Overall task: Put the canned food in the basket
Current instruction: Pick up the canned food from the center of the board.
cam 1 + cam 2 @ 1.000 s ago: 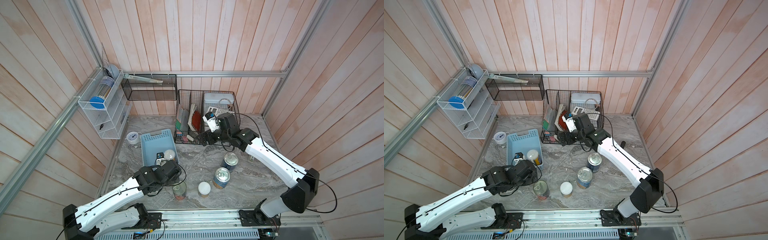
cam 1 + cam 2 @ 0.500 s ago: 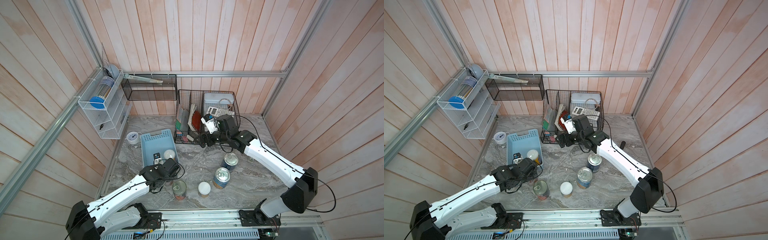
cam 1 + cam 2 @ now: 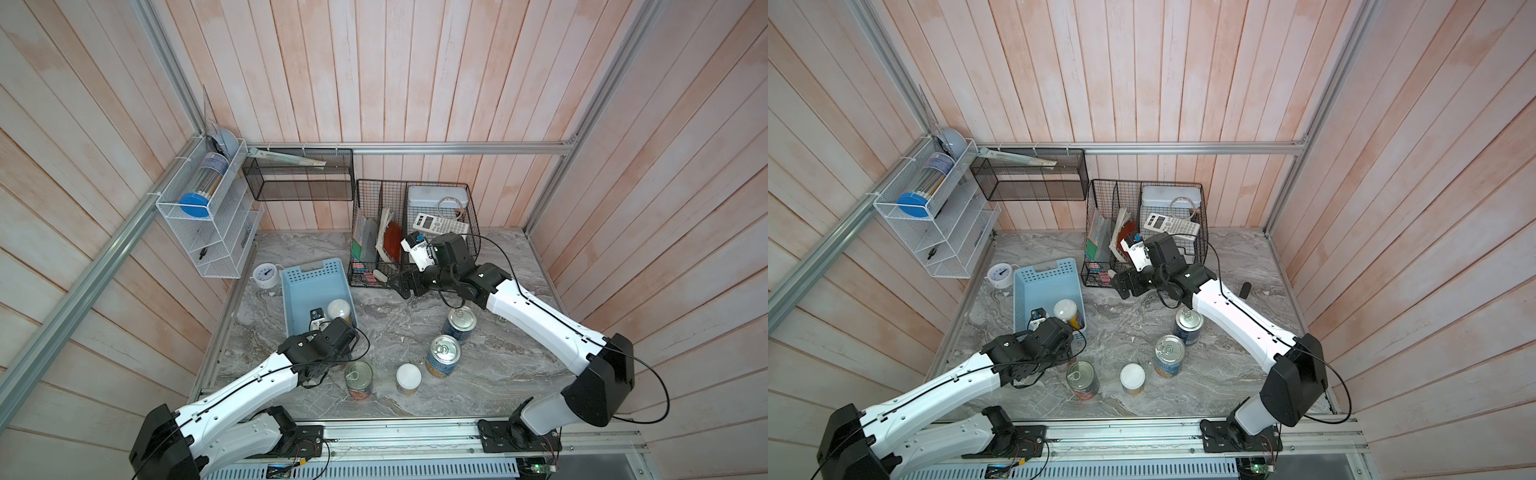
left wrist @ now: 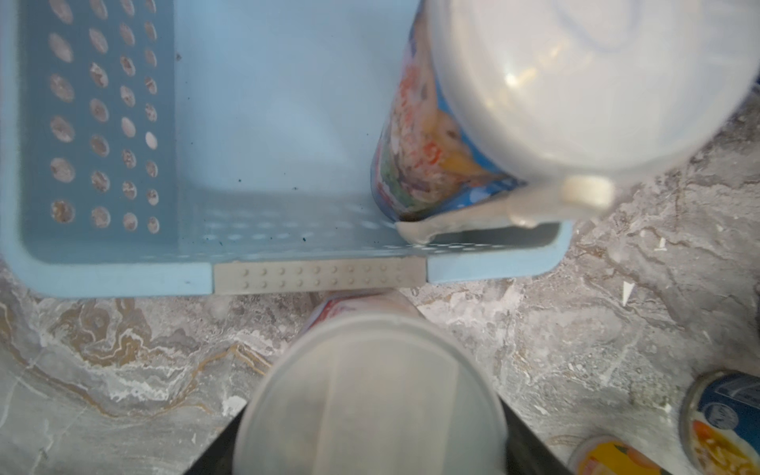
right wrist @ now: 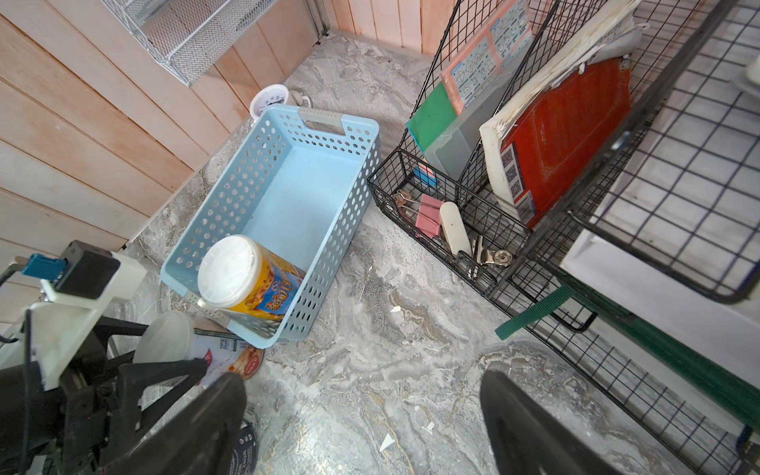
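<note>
The light blue basket (image 3: pixel 311 264) lies on the marble table with one white-lidded jar (image 3: pixel 338 308) standing in its near end; the right wrist view also shows that jar (image 5: pixel 230 267). Just outside that near end, my left gripper (image 4: pixel 370 432) is shut on a second white-lidded jar (image 4: pixel 370 390), a finger against each side. The arm hides this jar in both top views. A red-labelled can (image 3: pixel 358 380), another white-lidded jar (image 3: pixel 408 376) and two blue cans (image 3: pixel 444 355) (image 3: pixel 459 324) stand near the front. My right gripper (image 5: pixel 366 395) hovers open and empty beside the black organiser.
A black wire organiser (image 3: pixel 415 232) with books and a calculator stands at the back. A white wire rack (image 3: pixel 208 224) and a black mesh shelf (image 3: pixel 299 178) hang on the walls. A small white clock (image 3: pixel 266 275) sits left of the basket.
My left gripper's jaws have narrowed onto the jar outside the basket's near end. My right gripper has sunk slightly, still open.
</note>
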{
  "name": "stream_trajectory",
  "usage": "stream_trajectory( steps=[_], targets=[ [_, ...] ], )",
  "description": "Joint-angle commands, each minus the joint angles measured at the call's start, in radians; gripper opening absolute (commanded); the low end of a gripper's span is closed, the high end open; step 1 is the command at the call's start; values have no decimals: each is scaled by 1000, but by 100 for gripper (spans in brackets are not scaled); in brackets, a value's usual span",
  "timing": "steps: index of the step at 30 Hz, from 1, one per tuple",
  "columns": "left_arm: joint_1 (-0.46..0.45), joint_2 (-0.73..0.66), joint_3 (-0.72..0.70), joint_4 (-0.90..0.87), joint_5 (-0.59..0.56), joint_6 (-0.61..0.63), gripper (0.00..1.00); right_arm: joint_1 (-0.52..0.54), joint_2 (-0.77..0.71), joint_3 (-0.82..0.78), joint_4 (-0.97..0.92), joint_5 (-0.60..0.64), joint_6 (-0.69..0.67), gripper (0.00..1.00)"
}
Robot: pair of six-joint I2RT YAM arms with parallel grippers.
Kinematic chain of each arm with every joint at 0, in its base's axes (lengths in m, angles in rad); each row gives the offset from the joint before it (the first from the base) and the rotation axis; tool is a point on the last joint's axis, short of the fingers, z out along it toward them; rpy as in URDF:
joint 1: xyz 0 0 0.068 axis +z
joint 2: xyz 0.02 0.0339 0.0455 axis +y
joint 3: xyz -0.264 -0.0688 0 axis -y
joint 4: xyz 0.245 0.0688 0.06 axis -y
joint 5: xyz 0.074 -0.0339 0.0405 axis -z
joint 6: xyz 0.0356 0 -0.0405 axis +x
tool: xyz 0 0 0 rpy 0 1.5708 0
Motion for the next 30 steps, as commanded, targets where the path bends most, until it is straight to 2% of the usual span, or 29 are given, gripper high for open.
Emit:
stream_trajectory(
  steps=[1,5,10,14,18,20,25,30],
  targets=[
    [2,-50,-7,-31,9,-12,63,7,-18,-4,14,-14,1,96],
    [-9,-115,60,-129,23,-27,59,17,-23,0,-5,-13,-5,96],
    [-36,-181,240,-329,-31,-44,59,47,-39,-10,-60,-64,-45,96],
    [-25,-181,387,-396,-110,-25,58,164,-28,-5,-141,-91,-124,95],
    [46,-114,493,-409,-162,81,58,288,-16,-20,-206,-81,-154,95],
    [118,-83,524,-392,-151,153,58,332,-25,-48,-207,-81,-150,95],
    [381,-48,494,-252,17,337,58,429,-53,-131,-165,-28,-143,96],
    [555,11,426,-123,140,442,57,482,-21,-158,-185,-9,-135,96]
  ],
)
